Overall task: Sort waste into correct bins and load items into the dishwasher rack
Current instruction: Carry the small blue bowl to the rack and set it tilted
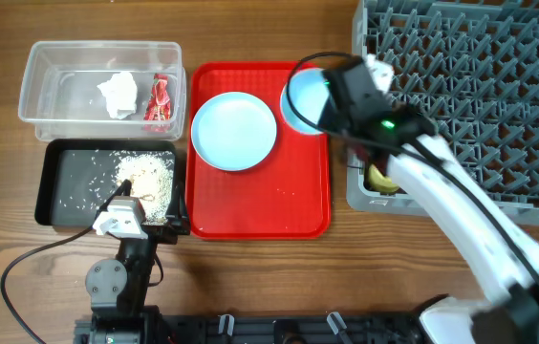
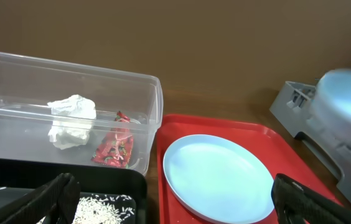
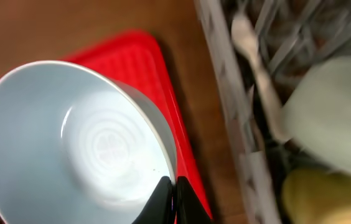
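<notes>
1. The right gripper (image 3: 174,190) is closed to a thin pinch on the rim of the small pale blue bowl (image 3: 70,143). I think it grips the rim because the bowl is too wide to take across its body.
2. The bowl hangs over the far right corner of the red serving tray (image 1: 250,205), just left of the dishwasher rack (image 1: 499,96). I judge that it is on the way into the rack.
3. The left gripper (image 2: 174,190) is spread wide and holds nothing. It waits at the near edge of the black tray (image 1: 64,191), probably to leave room for the other arm.
4. The waste looks sorted. The white tissue (image 1: 117,94) and the red wrapper (image 1: 160,100) lie in the clear tub (image 1: 35,86), and the food scraps (image 1: 145,177) lie in the black tray.
5. The pale blue plate (image 1: 234,131) lies flat on the red serving tray and is not yet loaded.
6. Only the right wrist view shows well what is inside the rack: a pale green bowl (image 3: 331,112), a yellow cup (image 3: 315,193) and a white utensil (image 3: 253,50). I cannot tell if the utensil is the fork or the spoon. In the overhead view the arm covers most of these.
7. The left wrist view shows the tub from the side, but the bowl is only a blur there.
</notes>
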